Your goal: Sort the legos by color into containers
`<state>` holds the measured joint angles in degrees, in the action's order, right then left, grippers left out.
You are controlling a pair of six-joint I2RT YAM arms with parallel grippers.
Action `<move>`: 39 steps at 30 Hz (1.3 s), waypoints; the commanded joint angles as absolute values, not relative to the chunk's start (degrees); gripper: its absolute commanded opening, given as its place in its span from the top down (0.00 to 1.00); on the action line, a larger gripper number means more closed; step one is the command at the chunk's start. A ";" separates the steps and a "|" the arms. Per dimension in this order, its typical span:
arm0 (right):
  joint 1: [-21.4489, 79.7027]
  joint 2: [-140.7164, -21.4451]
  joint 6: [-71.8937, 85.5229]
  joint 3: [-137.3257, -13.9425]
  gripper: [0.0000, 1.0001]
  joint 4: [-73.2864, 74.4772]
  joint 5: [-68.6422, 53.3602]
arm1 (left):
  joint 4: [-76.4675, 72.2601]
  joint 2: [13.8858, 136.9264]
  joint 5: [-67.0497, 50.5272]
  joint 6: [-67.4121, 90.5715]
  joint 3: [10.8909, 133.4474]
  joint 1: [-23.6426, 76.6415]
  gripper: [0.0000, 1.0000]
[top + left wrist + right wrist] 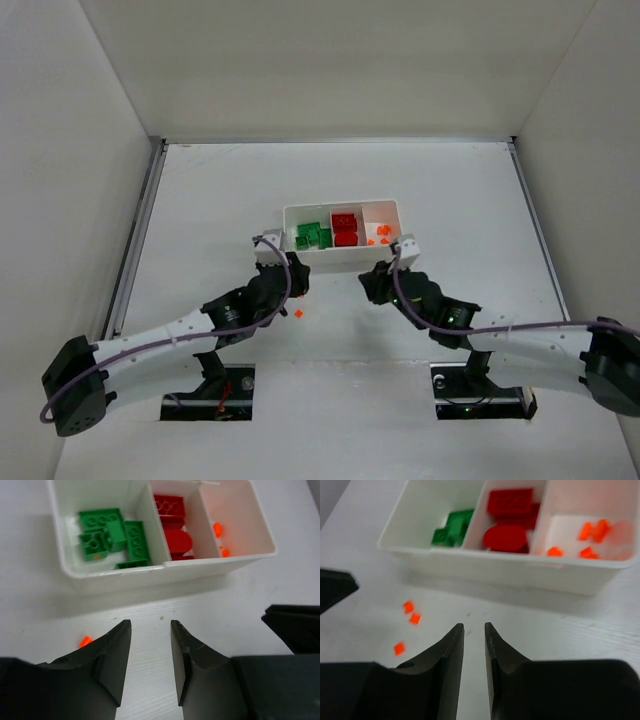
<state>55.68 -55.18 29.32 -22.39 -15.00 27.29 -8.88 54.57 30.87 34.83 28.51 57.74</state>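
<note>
The white tray (342, 211) sits mid-table, just beyond both arms. Its left compartment holds green bricks (112, 537), the middle one red bricks (510, 502) and a round red piece, and the right one several orange bits (592, 530).

Three loose orange bits (414, 618) lie on the table (450, 200) near the tray's front wall, which stands between them and the compartments. They are left of the right gripper (473, 626) and close to the left gripper (150, 624); one lies just beside a left finger.

Both grippers point at the tray's near wall from close by. Each has its jaws a little apart with nothing between them. The two heads are near each other.
</note>
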 commanded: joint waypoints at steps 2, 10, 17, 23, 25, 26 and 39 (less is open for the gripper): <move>65.68 -63.96 25.14 -28.47 0.69 -19.33 23.20 | 1.30 47.65 35.25 40.07 23.22 53.85 0.66; 72.90 -86.55 22.94 -38.75 0.54 -25.13 20.66 | 4.83 43.16 29.54 45.26 18.37 45.67 0.64; 72.99 -97.46 21.36 -44.91 0.49 -24.17 18.46 | 5.36 40.87 25.32 46.14 15.91 40.48 0.58; 72.73 -101.42 21.09 -46.93 0.52 -24.08 17.93 | 4.48 40.52 22.33 46.06 14.76 37.66 0.58; 72.64 -102.30 20.92 -47.55 0.52 -24.08 17.23 | 4.22 40.43 21.97 46.14 14.59 37.40 0.58; 72.64 -102.48 20.83 -47.64 0.52 -24.08 17.14 | 3.87 40.26 21.97 46.23 14.33 37.40 0.58; 73.34 -106.34 17.14 -50.80 0.63 -18.90 22.49 | 2.55 41.57 21.71 46.14 14.24 37.22 0.58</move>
